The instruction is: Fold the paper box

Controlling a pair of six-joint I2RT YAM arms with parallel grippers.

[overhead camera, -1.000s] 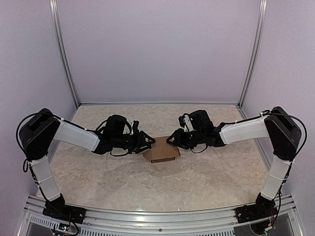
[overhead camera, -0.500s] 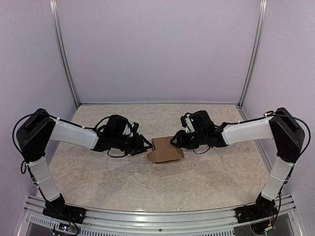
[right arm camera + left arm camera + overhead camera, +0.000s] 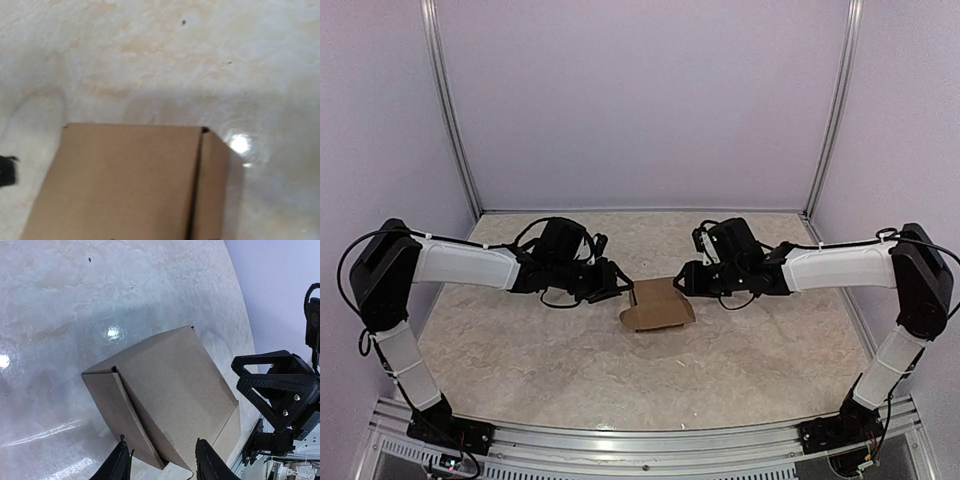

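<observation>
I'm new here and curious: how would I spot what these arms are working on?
Find the marbled beige table. At its middle, between the left claw and the right claw, lies the paper box. It is the only brown thing there: plain, flat-sided cardboard.

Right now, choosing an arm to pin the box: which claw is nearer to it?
Right, narrowly. The left claw, open, straddles the near edge of the box. The right claw sits over the opposite side, seemingly not touching.

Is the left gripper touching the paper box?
Cannot tell. In the left wrist view the left gripper straddles a corner of the paper box, jaws open, but any contact falls below the frame edge; the top view is too coarse.
</observation>
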